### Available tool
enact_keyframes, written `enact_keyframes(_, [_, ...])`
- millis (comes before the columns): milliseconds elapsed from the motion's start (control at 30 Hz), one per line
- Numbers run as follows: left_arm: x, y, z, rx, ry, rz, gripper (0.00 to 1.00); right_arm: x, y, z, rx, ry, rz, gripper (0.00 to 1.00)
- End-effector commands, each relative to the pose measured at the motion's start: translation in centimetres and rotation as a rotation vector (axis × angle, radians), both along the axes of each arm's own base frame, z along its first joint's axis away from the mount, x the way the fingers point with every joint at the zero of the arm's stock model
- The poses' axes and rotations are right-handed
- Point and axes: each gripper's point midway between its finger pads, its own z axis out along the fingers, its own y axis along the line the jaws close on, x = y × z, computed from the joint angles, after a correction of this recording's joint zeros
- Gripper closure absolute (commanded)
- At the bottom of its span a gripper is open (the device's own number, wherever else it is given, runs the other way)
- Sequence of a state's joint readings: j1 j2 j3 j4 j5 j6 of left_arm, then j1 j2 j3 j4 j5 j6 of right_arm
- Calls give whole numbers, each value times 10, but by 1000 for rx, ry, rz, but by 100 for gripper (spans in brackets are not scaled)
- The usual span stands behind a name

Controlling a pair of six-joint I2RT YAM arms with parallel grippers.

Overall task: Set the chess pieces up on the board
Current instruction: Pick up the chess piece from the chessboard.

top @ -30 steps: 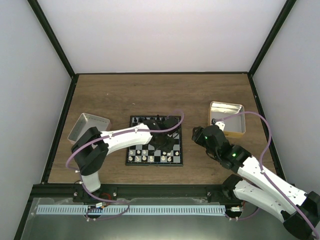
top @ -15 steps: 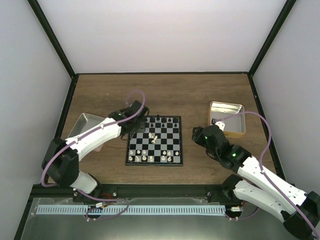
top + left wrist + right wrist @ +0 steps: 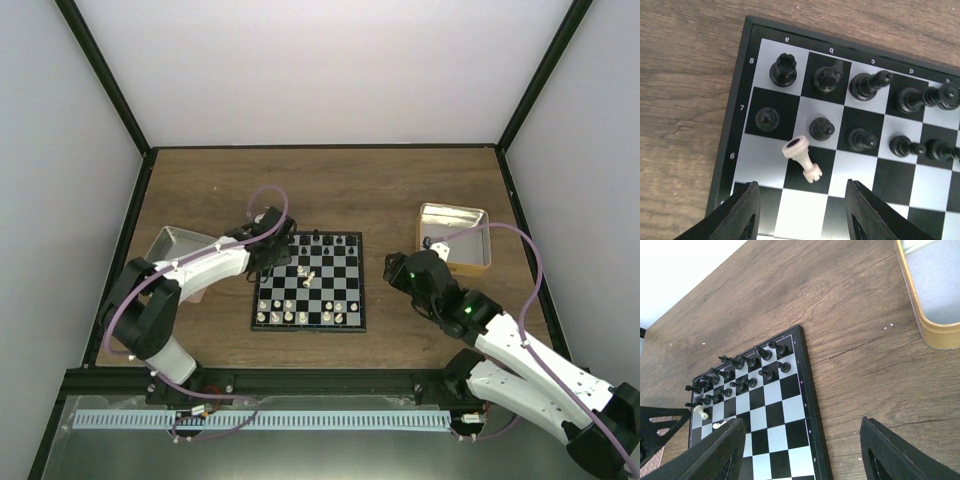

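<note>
The board (image 3: pixel 345 285) lies mid-table, with black chess pieces (image 3: pixel 322 243) on its two far rows and white pieces (image 3: pixel 300 316) along its near rows. A white piece (image 3: pixel 308 277) lies loose near the middle. My left gripper (image 3: pixel 274 252) hovers open over the board's far-left corner. In the left wrist view a white rook (image 3: pixel 802 159) lies on its side on a black square, just ahead of my open left gripper (image 3: pixel 802 215) and below the black pawns (image 3: pixel 821 128). My right gripper (image 3: pixel 398 268) is open and empty beside the board's right edge (image 3: pixel 810 395).
A gold-rimmed square tin (image 3: pixel 455 237) stands at the right, and shows in the right wrist view (image 3: pixel 932 300). A silver tin tray (image 3: pixel 165 250) stands left of the board, partly behind my left arm. Bare wooden table surrounds them.
My left arm has drawn back from over the board's middle to its far-left corner. A white piece now lies loose where the gripper was. The right arm has not moved.
</note>
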State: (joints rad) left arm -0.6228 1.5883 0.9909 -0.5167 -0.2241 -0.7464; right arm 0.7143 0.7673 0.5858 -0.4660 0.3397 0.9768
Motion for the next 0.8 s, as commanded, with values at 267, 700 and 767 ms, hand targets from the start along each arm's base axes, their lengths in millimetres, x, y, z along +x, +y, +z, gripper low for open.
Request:
enact_keyframes(267, [26, -9, -21, -45, -27, 79, 71, 0, -7, 1, -13, -18, -18, 35])
enact_keyframes(700, [25, -4, -39, 1, 7, 86, 76, -1, -8, 0, -11, -20, -22, 35])
enact_keyframes(767, [23, -2, -41, 8, 16, 91, 80, -1, -9, 0, -11, -20, -22, 35])
